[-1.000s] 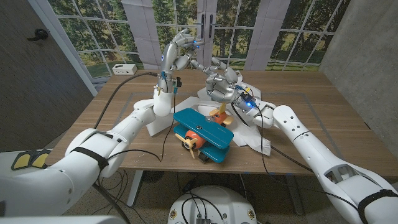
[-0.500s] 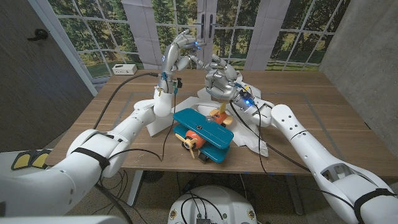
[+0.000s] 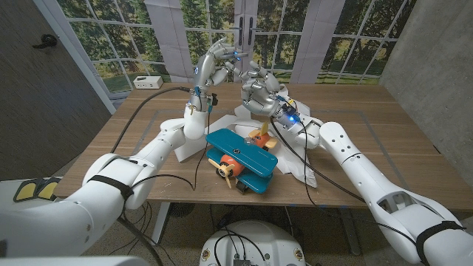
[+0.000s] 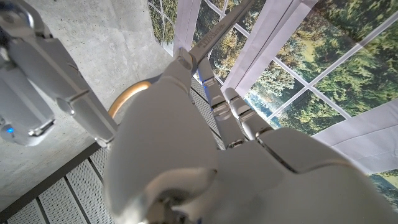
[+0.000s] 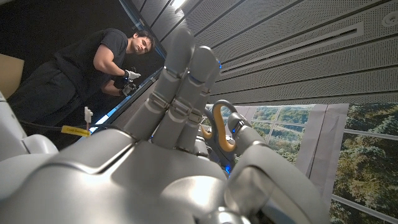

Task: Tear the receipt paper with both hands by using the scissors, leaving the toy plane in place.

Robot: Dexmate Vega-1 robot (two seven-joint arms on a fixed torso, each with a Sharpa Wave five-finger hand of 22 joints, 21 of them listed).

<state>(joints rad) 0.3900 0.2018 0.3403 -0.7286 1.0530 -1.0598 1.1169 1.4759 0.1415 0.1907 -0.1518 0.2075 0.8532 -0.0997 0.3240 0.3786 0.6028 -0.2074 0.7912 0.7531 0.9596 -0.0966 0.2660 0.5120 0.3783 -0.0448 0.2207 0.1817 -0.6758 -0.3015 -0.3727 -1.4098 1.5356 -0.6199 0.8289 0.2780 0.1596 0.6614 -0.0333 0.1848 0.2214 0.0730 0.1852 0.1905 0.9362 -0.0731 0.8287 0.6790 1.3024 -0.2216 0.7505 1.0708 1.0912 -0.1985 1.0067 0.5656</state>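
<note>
the white receipt paper (image 3: 299,159) lies crumpled on the table (image 3: 384,140), at three o'clock of the teal toy plane (image 3: 242,159). thin, limp, easily torn; best pinched at an edge. the left hand grips orange-handled scissors (image 5: 222,134); the right hand is raised, grip unclear.

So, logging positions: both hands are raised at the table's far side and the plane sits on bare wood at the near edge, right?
Right. In the head view the plane sits on bare wood, beside the white paper. Left hand and right hand are indeed raised toward the far side.
</note>
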